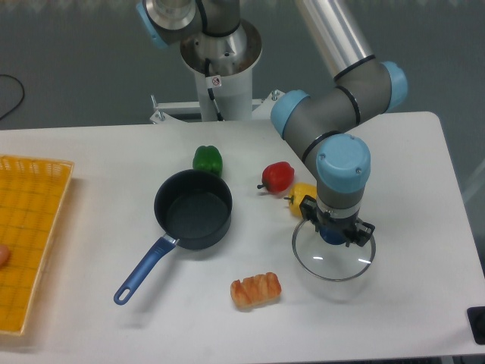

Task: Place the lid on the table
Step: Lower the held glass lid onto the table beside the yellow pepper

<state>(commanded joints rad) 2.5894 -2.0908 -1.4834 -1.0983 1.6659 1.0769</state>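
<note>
The round glass lid (333, 262) with a thin metal rim hangs level under my gripper (336, 233), right of centre and low over the white table (409, 174). Its blue centre knob sits between my fingers, which are shut on it. The lid's shadow lies just below it on the table; I cannot tell if the rim touches the surface. The dark blue saucepan (193, 208) stands open to the left, its blue handle (144, 269) pointing to the front left.
A green pepper (207, 160), a red pepper (278, 176) and a yellow pepper (301, 197) lie behind the lid. A bread roll (255, 289) lies at the front. A yellow mesh tray (30, 227) stands at the left edge.
</note>
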